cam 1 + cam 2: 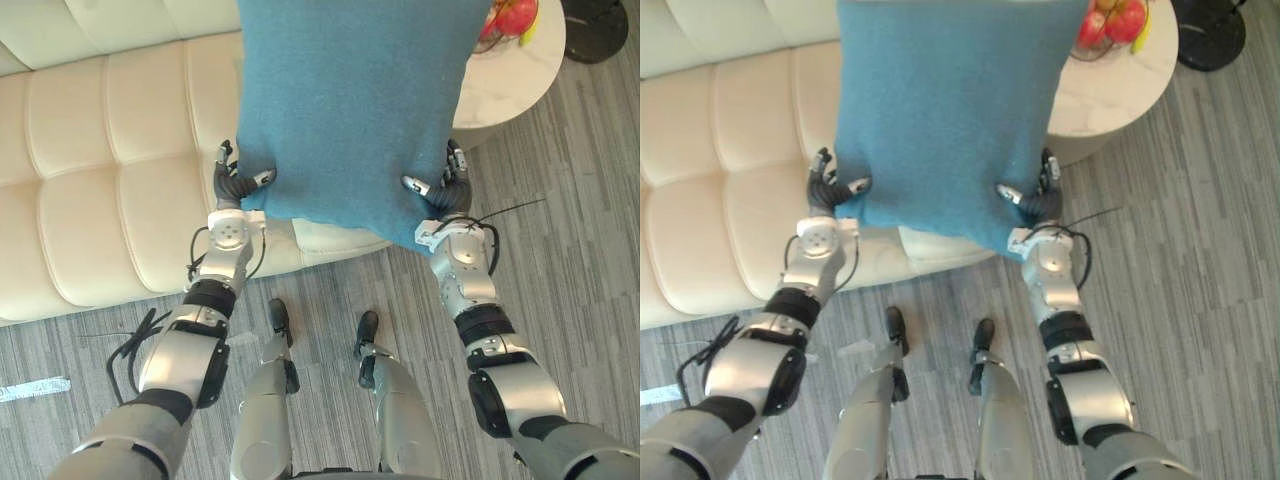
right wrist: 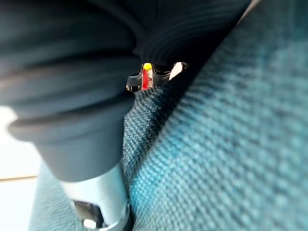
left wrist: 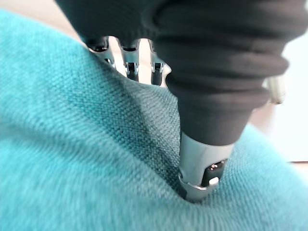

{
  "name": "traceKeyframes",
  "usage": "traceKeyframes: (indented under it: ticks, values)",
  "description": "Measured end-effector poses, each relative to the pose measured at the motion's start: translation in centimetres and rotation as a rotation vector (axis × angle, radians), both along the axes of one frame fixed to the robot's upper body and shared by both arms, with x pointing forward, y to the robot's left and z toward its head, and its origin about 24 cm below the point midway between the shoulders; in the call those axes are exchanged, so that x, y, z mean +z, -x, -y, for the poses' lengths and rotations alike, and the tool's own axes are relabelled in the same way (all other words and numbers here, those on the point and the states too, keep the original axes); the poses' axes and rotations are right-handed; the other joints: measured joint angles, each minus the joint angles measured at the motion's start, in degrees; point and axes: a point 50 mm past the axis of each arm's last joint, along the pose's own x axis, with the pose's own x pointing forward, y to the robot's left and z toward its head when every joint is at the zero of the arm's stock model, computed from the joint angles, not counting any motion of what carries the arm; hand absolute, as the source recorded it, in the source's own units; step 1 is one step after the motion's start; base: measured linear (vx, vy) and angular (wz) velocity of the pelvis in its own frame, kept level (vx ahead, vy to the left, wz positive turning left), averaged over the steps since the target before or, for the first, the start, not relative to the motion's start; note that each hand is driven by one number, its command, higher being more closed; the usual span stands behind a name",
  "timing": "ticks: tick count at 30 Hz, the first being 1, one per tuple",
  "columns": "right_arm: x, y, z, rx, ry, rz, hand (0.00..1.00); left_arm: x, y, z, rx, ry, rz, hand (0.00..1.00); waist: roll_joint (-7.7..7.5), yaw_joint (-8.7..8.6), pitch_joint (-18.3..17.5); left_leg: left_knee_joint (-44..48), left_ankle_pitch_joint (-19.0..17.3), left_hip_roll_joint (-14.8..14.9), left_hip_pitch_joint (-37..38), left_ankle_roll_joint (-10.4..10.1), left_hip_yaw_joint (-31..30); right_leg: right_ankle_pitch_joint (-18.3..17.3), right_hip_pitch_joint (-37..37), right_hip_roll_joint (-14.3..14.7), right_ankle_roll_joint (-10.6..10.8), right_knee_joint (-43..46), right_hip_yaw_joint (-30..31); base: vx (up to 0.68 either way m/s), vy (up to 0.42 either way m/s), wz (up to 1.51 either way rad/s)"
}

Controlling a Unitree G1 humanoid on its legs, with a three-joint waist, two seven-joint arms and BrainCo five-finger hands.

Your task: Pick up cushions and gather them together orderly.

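Shows the blue cushion point(image 1: 350, 100) upright in the air, each lower corner between the thumb and spread fingers of the left hand point(image 1: 238, 183) and the right hand point(image 1: 443, 190), above the front edge of the cream sofa point(image 1: 90, 170). Risks a slip or twist, judging by hands still open on soft cloth below the bulk. Risks also brushing the fruit point(image 1: 512, 18) on the round table point(image 1: 520, 80) nearby.

Blue cushion point(image 1: 350, 110) upright above sofa point(image 1: 90, 180)
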Motion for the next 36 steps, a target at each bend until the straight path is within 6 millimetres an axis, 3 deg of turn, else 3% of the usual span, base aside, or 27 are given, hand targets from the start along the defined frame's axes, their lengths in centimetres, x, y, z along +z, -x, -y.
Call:
traceKeyframes:
  ticks: [1, 5, 12, 20, 24, 27, 29, 33, 36]
  values:
    - [0.0, 0.0, -0.2, 0.004, -0.004, 0.001, 1.00, 0.0, 0.0, 0.2, -0.005, -0.003, 0.000, 1.00, 0.00, 0.00, 0.0, 0.1, 0.0, 0.0, 0.0, 0.0, 0.0, 0.0, 0.0, 0.0, 0.0, 0.0, 0.0, 0.04, -0.015, -0.01]
    - [0.1, 0.0, -0.3, -0.003, -0.007, 0.005, 1.00, 0.6, -0.1, 1.4, -0.045, -0.028, 0.021, 1.00, 0.00, 0.20, 0.0, 0.3, 0.0, 0.1, -0.1, 0.0, -0.3, 0.0, 0.2, 0.0, 0.0, 0.0, 0.0, 0.03, -0.015, 0.04]
    - [0.2, 0.0, 0.8, -0.035, -0.016, 0.004, 1.00, 3.3, 0.3, 3.2, -0.101, 0.064, 0.145, 1.00, 0.03, 0.73, 0.0, -0.7, 0.7, -0.3, 0.7, 0.0, -1.6, -0.1, 1.1, -0.4, 0.0, 0.3, -0.7, 0.00, -0.007, 0.08]
    - [-2.9, 2.1, 1.4, -0.047, -0.024, -0.056, 1.00, 5.0, 3.3, 6.3, -0.250, 0.173, 0.321, 1.00, 0.27, 0.84, 0.0, -2.9, 0.6, -1.6, 6.4, -0.1, -1.7, -1.5, 6.2, -1.2, 1.0, 0.4, -0.9, 0.06, -0.007, 0.06]
    - [-5.1, 4.6, 1.5, -0.055, -0.052, -0.083, 1.00, 2.4, 5.6, 7.1, -0.307, 0.224, 0.294, 1.00, 0.40, 0.15, -0.2, -3.1, 0.1, -2.7, 10.4, -0.3, -2.5, -2.9, 10.7, -2.0, 1.9, 0.8, -1.4, 0.10, 0.011, 0.17]
    - [-6.6, 6.4, 1.5, -0.063, -0.082, -0.105, 1.00, -0.5, 7.3, 7.0, -0.311, 0.243, 0.235, 1.00, 0.36, -0.77, -0.4, -2.9, -0.8, -3.6, 13.6, -0.2, -4.0, -5.5, 14.0, -1.9, 2.9, 2.8, 3.6, 0.07, 0.002, 0.36]
    - [-7.6, 7.2, 1.6, -0.069, -0.082, -0.135, 1.00, -2.4, 8.7, 6.8, -0.309, 0.262, 0.191, 1.00, 0.76, -0.82, -2.1, -3.3, -0.9, -4.1, 14.9, -0.2, -4.9, -7.5, 15.5, -1.7, 3.1, 2.9, 5.7, 0.03, -0.046, 0.28]
    - [-8.3, 9.0, 1.7, -0.072, -0.085, -0.136, 1.00, -5.4, 11.2, 6.6, -0.305, 0.321, 0.096, 1.00, 3.47, -0.42, -5.6, -6.8, 0.4, -3.9, 18.8, -0.8, -7.2, -7.5, 20.6, -1.1, 3.0, 0.0, 3.2, 0.05, -0.027, 0.24]
    - [-9.0, 10.7, 1.9, -0.080, -0.086, -0.145, 1.00, -6.5, 12.6, 7.0, -0.324, 0.343, 0.061, 1.00, 3.73, -0.18, -9.4, -7.2, 0.6, -4.0, 19.5, -0.9, -10.3, -7.5, 24.0, -0.9, 3.0, -2.1, 0.5, 0.12, -0.028, 0.51]
